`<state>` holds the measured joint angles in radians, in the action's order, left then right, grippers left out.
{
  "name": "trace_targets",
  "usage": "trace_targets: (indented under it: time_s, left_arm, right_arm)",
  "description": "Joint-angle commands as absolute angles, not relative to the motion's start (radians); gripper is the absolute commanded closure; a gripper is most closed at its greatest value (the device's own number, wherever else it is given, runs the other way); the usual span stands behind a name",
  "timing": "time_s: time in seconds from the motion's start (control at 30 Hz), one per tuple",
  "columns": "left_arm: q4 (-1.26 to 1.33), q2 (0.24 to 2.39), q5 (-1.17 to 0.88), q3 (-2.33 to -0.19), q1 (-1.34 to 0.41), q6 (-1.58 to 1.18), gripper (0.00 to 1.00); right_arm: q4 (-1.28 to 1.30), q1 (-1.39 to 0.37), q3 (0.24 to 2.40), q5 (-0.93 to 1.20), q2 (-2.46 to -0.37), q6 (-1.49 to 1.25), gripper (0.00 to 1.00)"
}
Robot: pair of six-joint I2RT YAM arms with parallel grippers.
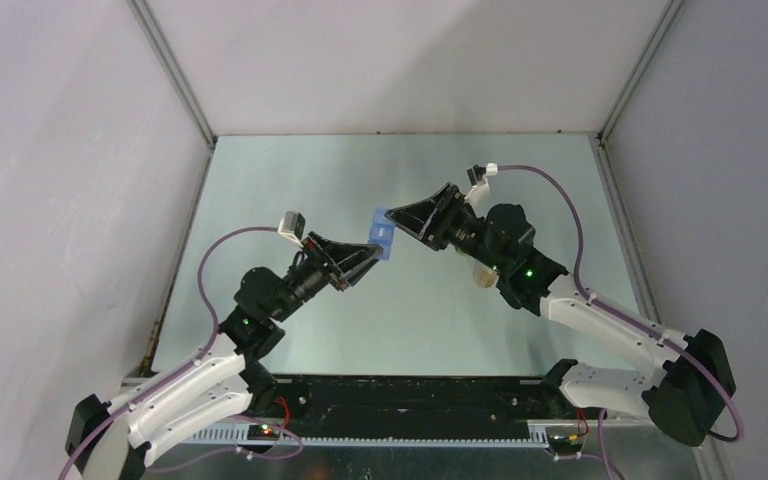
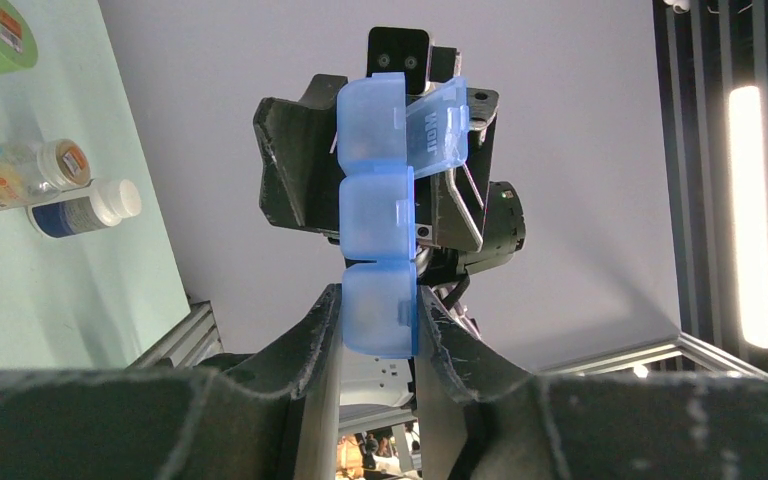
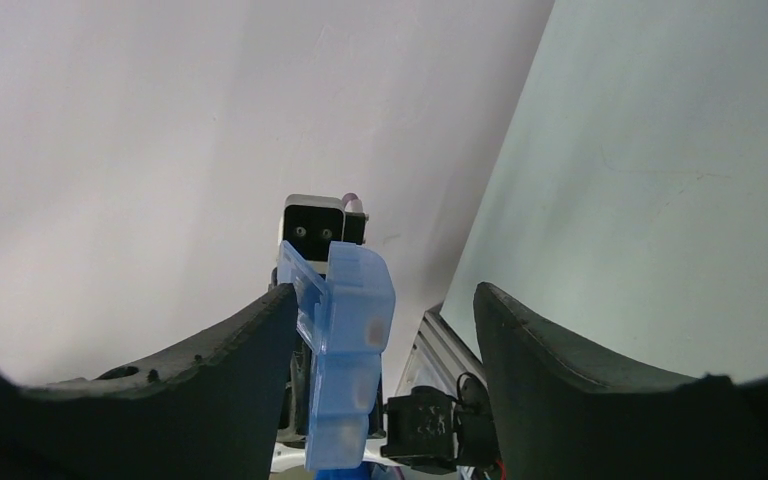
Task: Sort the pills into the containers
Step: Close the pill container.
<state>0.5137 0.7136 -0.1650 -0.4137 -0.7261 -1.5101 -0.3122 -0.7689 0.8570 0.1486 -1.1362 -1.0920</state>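
Right wrist: organizer (image 3: 345, 340), possibly three pills (image 3: 371, 326)

Top view: pale green table (image 1: 310, 180) fills ctr. White back wall (image 1: 400, 60) at 12, side walls at 9 (image 1: 50, 200) & 3 (image 1: 730, 200). Two metal posts (image 1: 175, 75) run down from 11 & 1 to the table's far corners. Black rail (image 1: 410, 405) w/ slotted strip along near edge, 6. Left wrist view: lit ceiling strip (image 2: 750, 215) at 3, dark slats (image 2: 695, 120) just beside it, toward 2.
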Motion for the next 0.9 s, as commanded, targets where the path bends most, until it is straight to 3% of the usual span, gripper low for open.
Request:
trace_targets:
  time_s: [0.0,0.3,0.5,0.7,0.87]
  left_arm:
    - [0.532,0.708,-0.19,-0.469,-0.72,-1.478,1.0]
    - [0.499,0.712,-0.2,-0.493,-0.721,-1.44,1.0]
    - [0.485,0.709,-0.203,-0.498,-0.721,-1.434,1.0]
    - [0.475,0.705,-0.208,-0.502,-0.72,-1.427,1.0]
    - [0.472,0.705,-0.213,-0.502,-0.721,-1.425,1.0]
  right_arm:
    - [-0.359,-0.771,0.915,0.174,-1.145,-1.095,0.32]
    - [-0.34,-0.768,0.938,0.216,-1.168,-1.091,0.52]
    - [-0.325,-0.769,0.945,0.222,-1.173,-1.088,0.6]
    - [-0.332,-0.769,0.945,0.223,-1.181,-1.093,0.48]
    - [-0.349,-0.768,0.945,0.229,-1.188,-1.093,0.49]
